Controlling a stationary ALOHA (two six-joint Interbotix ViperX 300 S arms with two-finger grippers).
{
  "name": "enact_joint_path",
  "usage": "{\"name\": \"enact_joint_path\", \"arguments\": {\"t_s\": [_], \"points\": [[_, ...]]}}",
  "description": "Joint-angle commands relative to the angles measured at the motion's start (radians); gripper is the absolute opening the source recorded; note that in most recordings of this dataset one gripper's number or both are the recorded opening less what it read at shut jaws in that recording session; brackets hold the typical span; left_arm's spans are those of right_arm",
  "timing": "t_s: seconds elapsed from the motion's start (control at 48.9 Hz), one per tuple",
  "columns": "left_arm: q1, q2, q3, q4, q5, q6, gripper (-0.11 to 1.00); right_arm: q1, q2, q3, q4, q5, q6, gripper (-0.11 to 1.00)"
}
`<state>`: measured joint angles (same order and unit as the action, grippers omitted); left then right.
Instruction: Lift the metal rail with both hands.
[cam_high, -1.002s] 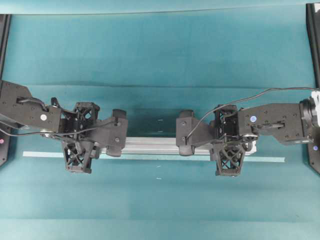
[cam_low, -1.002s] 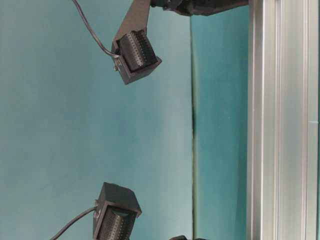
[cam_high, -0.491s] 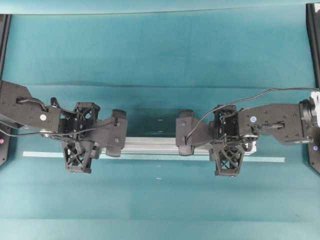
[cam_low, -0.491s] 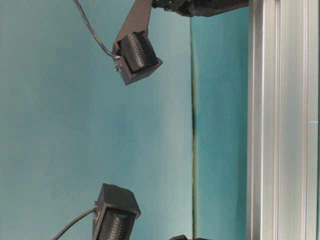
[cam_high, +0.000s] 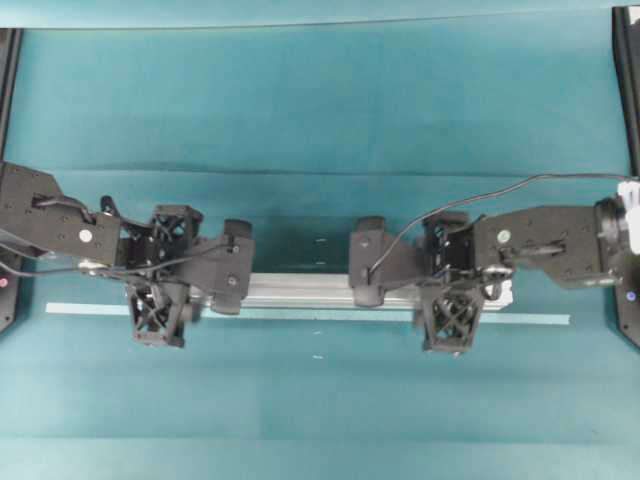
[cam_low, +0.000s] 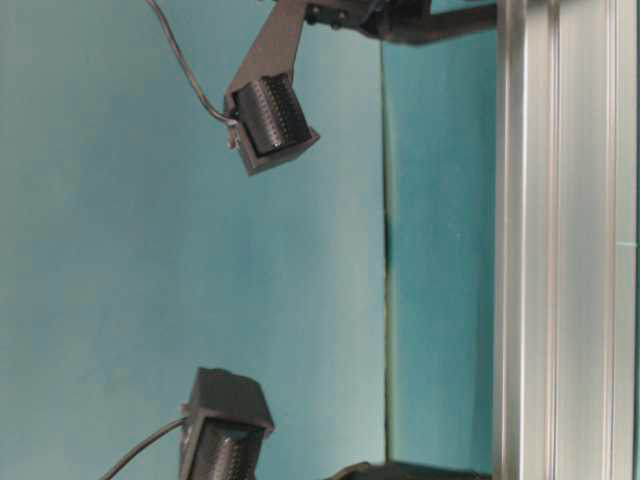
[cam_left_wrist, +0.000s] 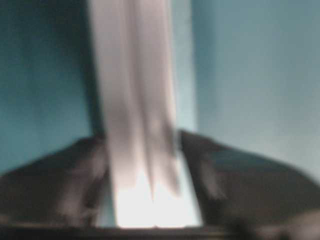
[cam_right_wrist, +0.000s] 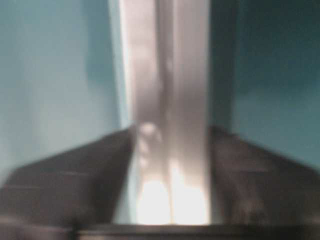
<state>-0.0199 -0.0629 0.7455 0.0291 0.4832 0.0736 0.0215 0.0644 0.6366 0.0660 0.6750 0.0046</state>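
The metal rail (cam_high: 300, 290) lies flat on the teal table, a silver grooved bar running left to right; the table-level view shows it as a long bar (cam_low: 560, 250). My left gripper (cam_high: 215, 293) straddles its left part and my right gripper (cam_high: 385, 292) its right part. The blurred left wrist view has the rail (cam_left_wrist: 135, 100) running between the black fingers (cam_left_wrist: 240, 185), with a pale gap beside the right one. In the right wrist view the rail (cam_right_wrist: 167, 75) passes between the fingers (cam_right_wrist: 75, 185), with a gap on the left. Both grippers (cam_left_wrist: 147, 200) (cam_right_wrist: 167, 200) look open around it.
A thin pale-teal tape strip (cam_high: 520, 319) lies on the table just in front of the rail. Black frame posts stand at the far left (cam_high: 8, 60) and far right (cam_high: 628, 80) edges. A cable (cam_high: 520, 185) arcs over the right arm.
Both pairs of jaws have spread apart from the rail. The gripper bodies shifted slightly, and both wrist views are motion-blurred. The rail stays on the table.
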Motion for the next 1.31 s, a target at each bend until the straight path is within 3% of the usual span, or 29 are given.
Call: {"name": "enact_joint_path", "arguments": {"t_s": [0.0,0.102,0.327,0.573,0.818,1.084,1.289], "points": [[-0.003,-0.009,-0.005,0.002,-0.006,-0.003,0.79,0.0,0.005,-0.005,0.008,-0.009,0.002,0.88],[-0.003,-0.011,-0.003,0.003,-0.006,0.005,0.97,0.0,0.005,-0.003,0.006,-0.009,0.005,0.98],[0.002,-0.069,-0.003,0.002,0.003,0.008,0.94,-0.029,-0.04,-0.02,0.006,-0.006,0.026,0.98],[0.038,-0.275,0.0,0.002,-0.005,-0.003,0.94,-0.112,-0.207,-0.018,0.0,-0.049,0.084,0.98],[0.098,-0.466,0.018,0.002,-0.035,0.009,0.94,-0.156,-0.39,0.046,-0.006,-0.23,0.081,0.98],[0.11,-0.592,0.067,0.002,-0.103,0.008,0.94,-0.172,-0.545,0.163,-0.008,-0.561,0.083,0.98],[0.11,-0.675,0.083,0.002,-0.12,0.005,0.93,-0.172,-0.646,0.221,-0.008,-0.618,0.086,0.97]]}}
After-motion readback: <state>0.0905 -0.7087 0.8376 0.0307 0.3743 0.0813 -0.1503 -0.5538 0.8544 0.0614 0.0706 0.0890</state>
